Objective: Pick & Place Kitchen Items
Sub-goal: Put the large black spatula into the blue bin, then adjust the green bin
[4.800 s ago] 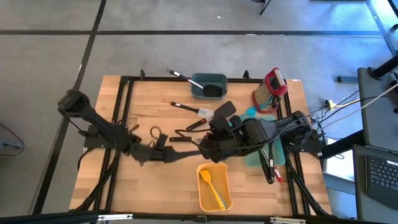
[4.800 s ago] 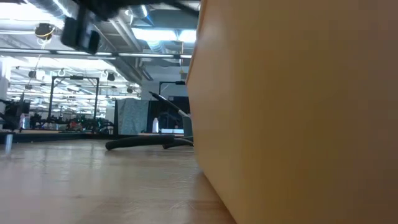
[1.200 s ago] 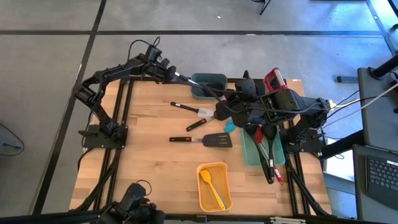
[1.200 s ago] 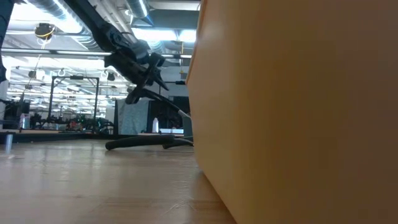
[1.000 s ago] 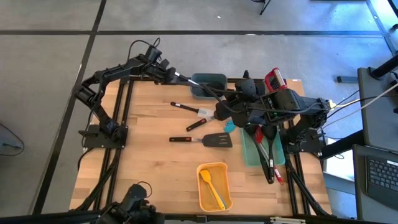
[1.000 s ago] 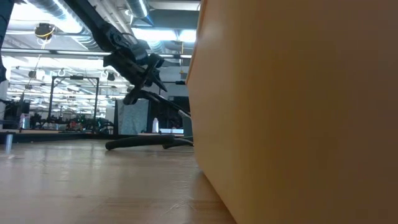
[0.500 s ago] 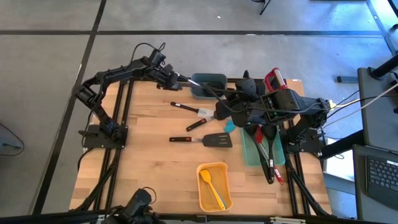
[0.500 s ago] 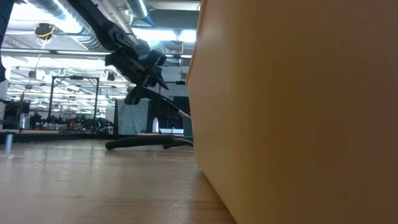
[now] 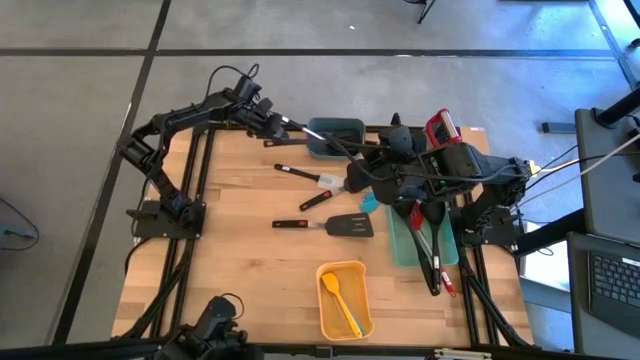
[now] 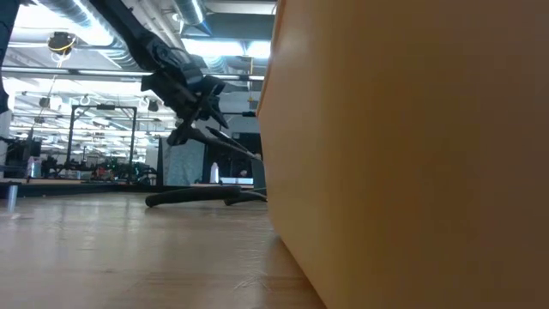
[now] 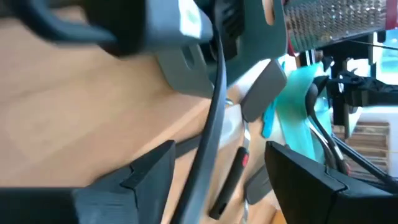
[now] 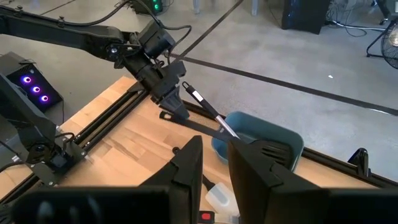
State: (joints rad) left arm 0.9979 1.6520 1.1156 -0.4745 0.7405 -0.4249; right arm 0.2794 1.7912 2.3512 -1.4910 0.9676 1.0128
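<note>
My left gripper [image 9: 281, 124] stands released, its 2 fingers either side of the black utensil [image 9: 318, 134] resting in the blue bin [image 9: 345, 127]. Next I'd back away. My right gripper [image 9: 352, 180] waits, nearly closed, empty.

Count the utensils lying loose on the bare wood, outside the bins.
3: black-handled white spatula near the grey-blue plastic bin, red-and-black-handled utensil mid-table, black flat turner nearest the yellow plastic bin. The right arm may hide more.

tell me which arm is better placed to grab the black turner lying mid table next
Right, probably. The right gripper hangs just beyond the black turner; the left gripper is open, up at the table's far edge near the teal bin.
</note>
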